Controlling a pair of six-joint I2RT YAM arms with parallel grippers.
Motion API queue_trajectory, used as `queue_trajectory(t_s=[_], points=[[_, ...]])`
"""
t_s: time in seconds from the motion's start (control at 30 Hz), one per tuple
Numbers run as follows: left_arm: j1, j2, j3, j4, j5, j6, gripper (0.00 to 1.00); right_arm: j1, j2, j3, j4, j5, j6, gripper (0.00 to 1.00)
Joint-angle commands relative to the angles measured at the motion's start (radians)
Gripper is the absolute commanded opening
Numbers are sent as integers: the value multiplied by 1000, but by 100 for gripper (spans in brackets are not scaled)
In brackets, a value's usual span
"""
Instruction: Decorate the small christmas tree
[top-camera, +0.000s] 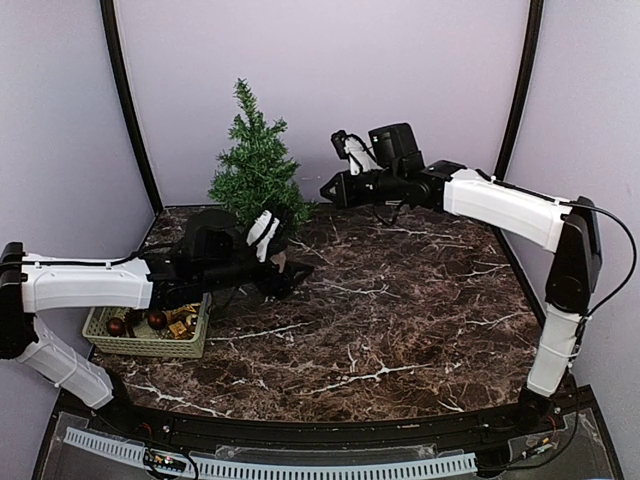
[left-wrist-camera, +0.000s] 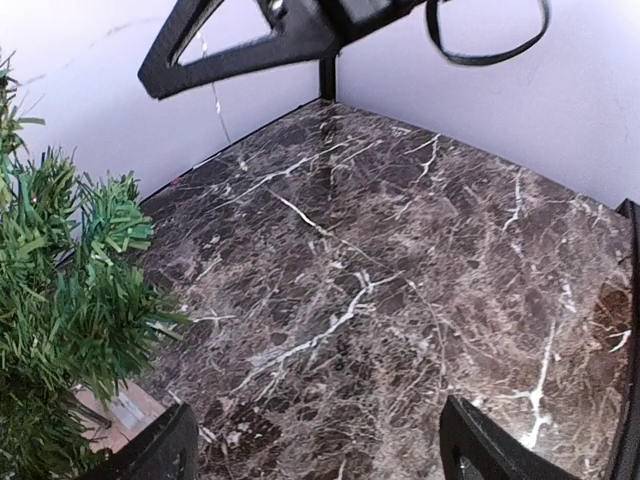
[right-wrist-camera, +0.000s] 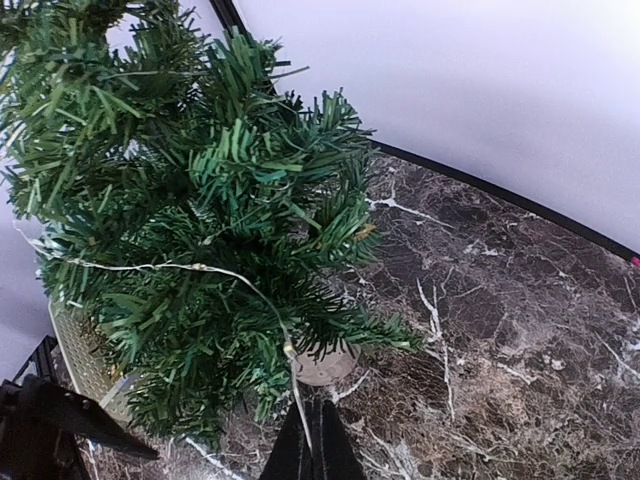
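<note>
We judge the stringing step is in hand: a thin pale wire (right-wrist-camera: 200, 268), perhaps a light string, lies across the bristly dark-green miniature fir tree (top-camera: 255, 165) standing at the back left of the dark marble-patterned table (top-camera: 420, 300). The right gripper (right-wrist-camera: 310, 445) is clenched on the wire; the left gripper (left-wrist-camera: 315, 445) hangs released, empty. Next the wire wants draping without tipping the tree. The left arm half hides the pale woven basket (top-camera: 100, 325), its contents unclear

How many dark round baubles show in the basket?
2 baubles: one at the basket's left end, one near its middle. More may hide under the left arm.
</note>
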Motion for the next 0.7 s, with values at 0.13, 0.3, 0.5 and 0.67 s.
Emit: queue_trajectory(t_s=[0.13, 0.3, 0.5, 0.67], points=[[-6, 122, 103, -61, -96, 157, 88, -6, -79, -21, 33, -51, 0, 0], [-6, 133, 102, -47, -32, 170, 82, -6, -88, -19, 28, -47, -6, 0], [-6, 139, 96, -44, -15, 161, 39, -6, -92, -15, 25, -46, -9, 0], [-6, 134, 97, -44, 21, 141, 11, -6, -96, -15, 24, -39, -9, 0]])
